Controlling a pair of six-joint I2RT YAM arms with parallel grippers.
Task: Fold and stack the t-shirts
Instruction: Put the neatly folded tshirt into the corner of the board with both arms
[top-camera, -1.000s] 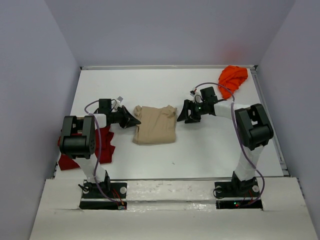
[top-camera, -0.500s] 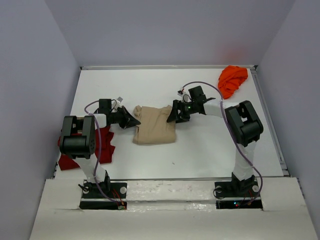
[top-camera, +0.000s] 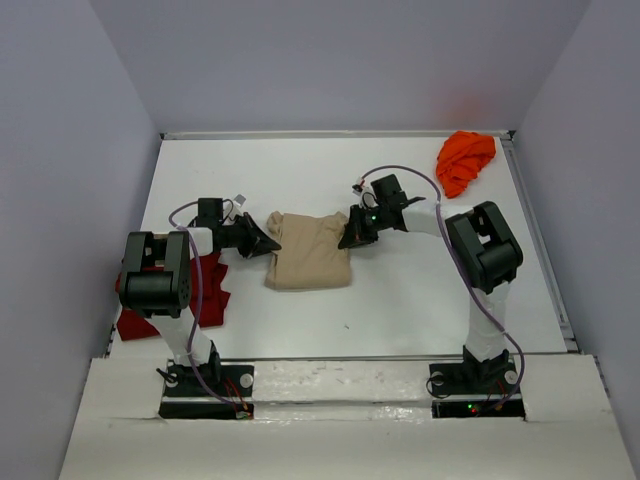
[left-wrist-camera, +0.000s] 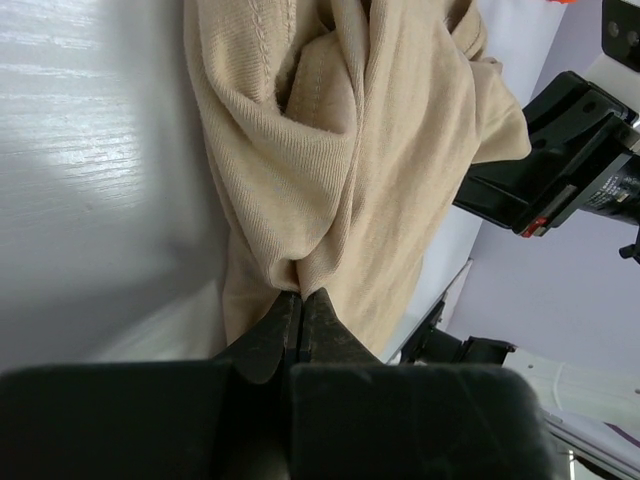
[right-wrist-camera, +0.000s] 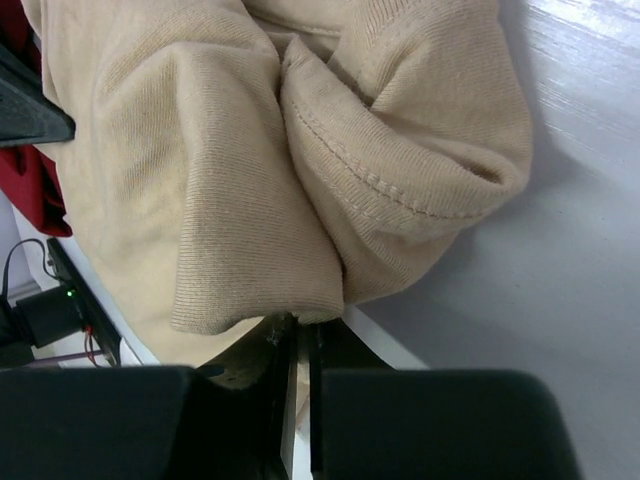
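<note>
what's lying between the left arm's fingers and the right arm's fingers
The tan knitted short-sleeved shirt, partly folded, fills the whole stretch in the top view. The left fingers and right fingers each pinch an edge of it.

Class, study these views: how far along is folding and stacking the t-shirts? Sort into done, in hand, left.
Done: the tan shirt looks partly folded. In hand: the left pincer and right pincer pinch its opposite edges. Left: the dark red shirt and crumpled orange shirt lie apart, nothing stacked.
</note>
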